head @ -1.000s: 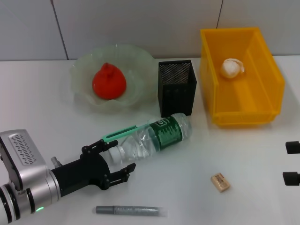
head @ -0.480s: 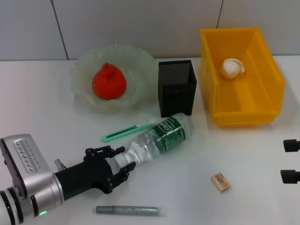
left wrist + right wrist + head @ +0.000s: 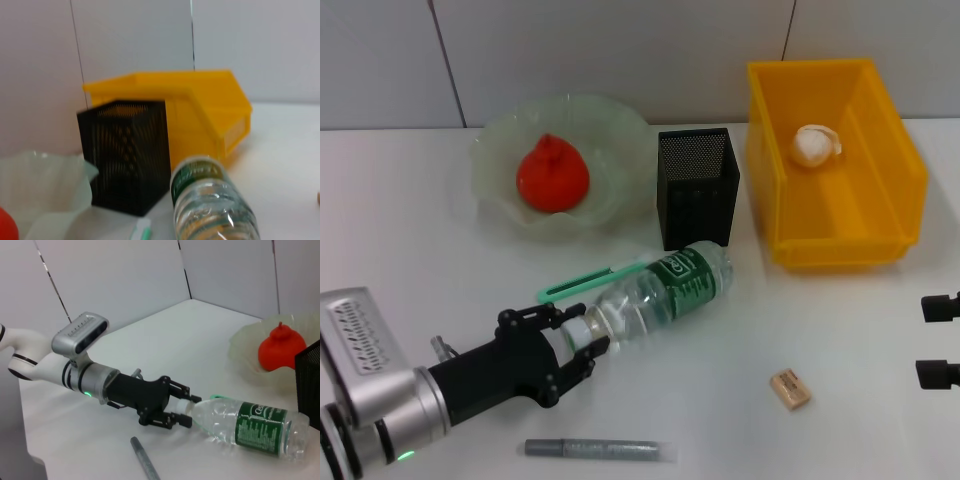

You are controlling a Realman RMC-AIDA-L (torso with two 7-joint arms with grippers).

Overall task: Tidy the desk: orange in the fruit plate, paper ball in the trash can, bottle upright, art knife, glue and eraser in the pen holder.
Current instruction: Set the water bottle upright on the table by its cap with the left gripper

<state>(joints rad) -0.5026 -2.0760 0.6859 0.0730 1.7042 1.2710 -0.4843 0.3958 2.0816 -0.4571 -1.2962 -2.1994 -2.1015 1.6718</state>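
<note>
The left hand (image 3: pixel 578 343) is closed around the cap end of the water bottle (image 3: pixel 660 295), which lies on its side on the desk (image 3: pixel 410 260). The bottle's long axis goes diagonally: the neck points toward the robot and to its left, into the hand, and the base points away and to the right, ending just in front of the black mesh pen holder (image 3: pixel 697 187). In the right wrist view the fingers (image 3: pixel 172 405) close on the neck from both sides, and the body of the bottle stretches away from the hand.

To set the bottle upright, I judge that the hand must swing the neck up while the base stays low, so the base will turn near the pen holder; this small gap is the thing to watch.

The green art knife (image 3: pixel 582 282) lies beside the bottle, on its far side, almost parallel to it. The right hand (image 3: pixel 940 340) waits at the right edge of the desk, well apart from the bottle, with its fingers spread apart.

The orange (image 3: pixel 552 175) is already in the fruit plate (image 3: pixel 500 140), and the paper ball (image 3: pixel 815 144) is in the yellow bin (image 3: pixel 895 160). The eraser (image 3: pixel 789 389) and the grey glue stick (image 3: pixel 600 450) are not yet put away.
</note>
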